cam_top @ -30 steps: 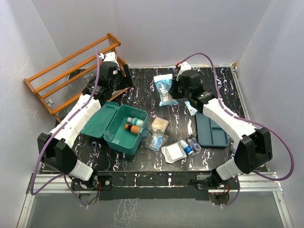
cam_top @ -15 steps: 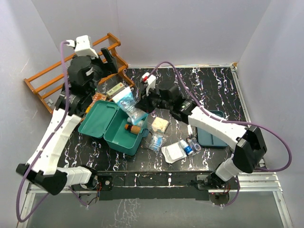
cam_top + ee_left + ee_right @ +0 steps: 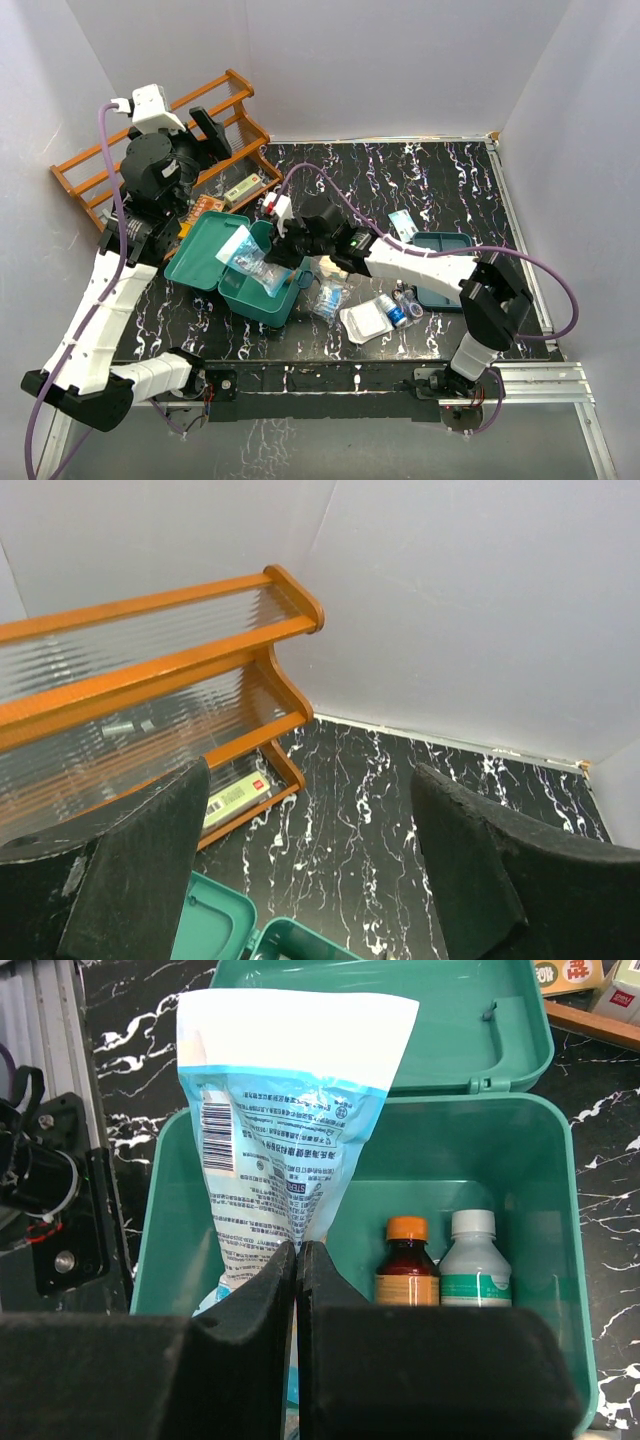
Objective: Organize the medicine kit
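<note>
Medicine kit (image 3: 262, 272): one teal box, lid thrown back, sitting left of centre on the marbled table (image 3: 440, 190), right beneath my right pincer.
Step in hand: I judge I am loading the kit; a packet hangs over its open well, not yet let go.
Right pincer (image 3: 298, 1252): pressed tight together on the lower edge of one blue-and-white printed packet (image 3: 285, 1130).
Left pincer (image 3: 305, 830): spread wide with nothing in it, raised near the one wooden rack (image 3: 150, 140), well apart from the kit.
Next move: lower the packet into the free side of the well, then part my fingers; it must not land on the bottles.
Bottles in kit: two, side by side, one amber with orange cap (image 3: 406, 1265), one white-capped (image 3: 474, 1262).
Loose items: several small packs still lie on the table right of the kit; I cannot count them surely.
</note>
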`<state>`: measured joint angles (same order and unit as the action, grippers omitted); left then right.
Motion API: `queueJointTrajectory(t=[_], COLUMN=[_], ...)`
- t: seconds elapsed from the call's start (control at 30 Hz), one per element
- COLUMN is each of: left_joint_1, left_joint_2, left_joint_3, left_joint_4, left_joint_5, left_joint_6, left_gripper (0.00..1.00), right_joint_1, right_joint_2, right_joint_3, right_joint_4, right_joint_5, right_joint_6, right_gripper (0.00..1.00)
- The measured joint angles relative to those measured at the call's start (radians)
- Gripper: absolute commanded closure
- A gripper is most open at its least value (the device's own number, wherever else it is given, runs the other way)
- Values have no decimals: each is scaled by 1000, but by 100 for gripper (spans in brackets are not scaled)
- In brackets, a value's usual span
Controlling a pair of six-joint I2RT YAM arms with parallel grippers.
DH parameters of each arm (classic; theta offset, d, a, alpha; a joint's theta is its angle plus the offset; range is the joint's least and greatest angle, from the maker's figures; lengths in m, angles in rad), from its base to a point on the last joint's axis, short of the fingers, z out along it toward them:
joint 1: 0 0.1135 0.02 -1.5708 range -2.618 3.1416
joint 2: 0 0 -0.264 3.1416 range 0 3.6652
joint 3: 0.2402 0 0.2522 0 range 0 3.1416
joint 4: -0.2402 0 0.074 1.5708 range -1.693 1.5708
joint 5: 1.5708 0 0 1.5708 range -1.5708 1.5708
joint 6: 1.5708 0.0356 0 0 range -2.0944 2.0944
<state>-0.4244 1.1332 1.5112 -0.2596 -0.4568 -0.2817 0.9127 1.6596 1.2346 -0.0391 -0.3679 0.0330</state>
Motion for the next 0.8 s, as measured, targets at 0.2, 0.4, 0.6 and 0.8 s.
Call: queueJointTrajectory(t=[0.2,0.4,0.6,0.8], left_joint_1=[0,0,0,0], left_joint_2=[2,5,14,34], left_joint_3=[-23,-28,-36,-36], left_joint_4=[-19,-25,-26,-24], left_joint_5=[-2,-4,-4,-5], left_joint_6=[-34,-45,-51,-43], left_gripper=[19,19,19,19], right_joint_1=[0,0,2,3], right_joint_2=[0,0,34,92], right_joint_3=[-56,-64,-20,50], right_joint_4=[17,0,-81,-178], right_joint_5=[-24,-52,-82,-92], right_joint_6=[-44,-87,-140,-177], right_gripper=[100,100,100,100])
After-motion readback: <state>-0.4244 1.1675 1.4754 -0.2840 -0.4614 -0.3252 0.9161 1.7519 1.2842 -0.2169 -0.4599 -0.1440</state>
